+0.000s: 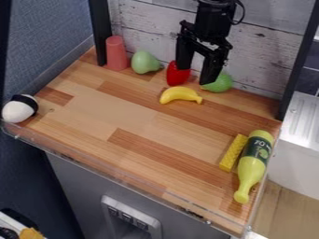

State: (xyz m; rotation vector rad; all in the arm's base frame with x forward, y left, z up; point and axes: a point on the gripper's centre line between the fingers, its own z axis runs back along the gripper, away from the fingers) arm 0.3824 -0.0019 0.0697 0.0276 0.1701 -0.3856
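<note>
And the pincer [194,76] hangs wide open, nothing in it, the banana [180,94] just camera-side of it, lying roughly crosswise.

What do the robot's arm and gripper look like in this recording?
The arm is black and blocky, with a thin black cable looping out beside it. The gripper is also black, with two broad, angular fingers on a jointed frame.

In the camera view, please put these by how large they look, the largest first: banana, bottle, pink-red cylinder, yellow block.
1. Bottle
2. Pink-red cylinder
3. Banana and yellow block: too alike to rank, and the block lies nearer the camera.
</note>
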